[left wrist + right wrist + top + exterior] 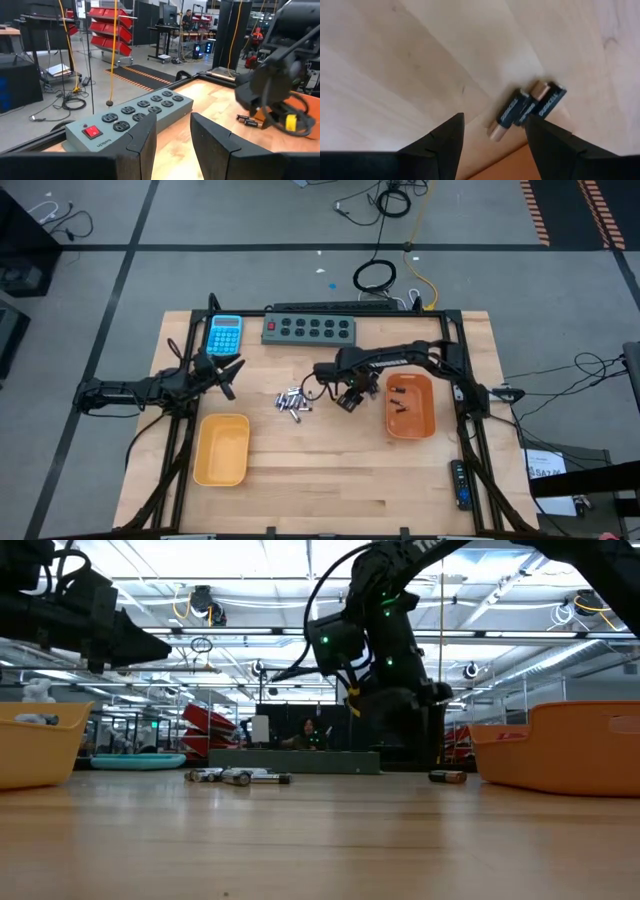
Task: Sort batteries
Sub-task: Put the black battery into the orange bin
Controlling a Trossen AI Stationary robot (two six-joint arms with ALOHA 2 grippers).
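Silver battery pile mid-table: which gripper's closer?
Right. The right gripper hovers just beside the silver battery pile, toward the orange tray. The left gripper waits farther off, near the blue calculator.

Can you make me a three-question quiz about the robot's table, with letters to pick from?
1. Where is the blue calculator?
A. In the yellow tray
B. Next to the grey power strip, at the far edge of the table
C. In the orange tray

2. How many trays are on the table?
A. One
B. Two
C. Four

3. What is the right hand doing?
A. Open above the wood, holding nothing
C. Squeezing the calculator
B. Shut inside a tray

Answers:
1 B: it lies beside the strip's left end.
2 B: a yellow tray and an orange tray.
3 A: its fingers stand apart, with three dark batteries lying on the wood beyond them.
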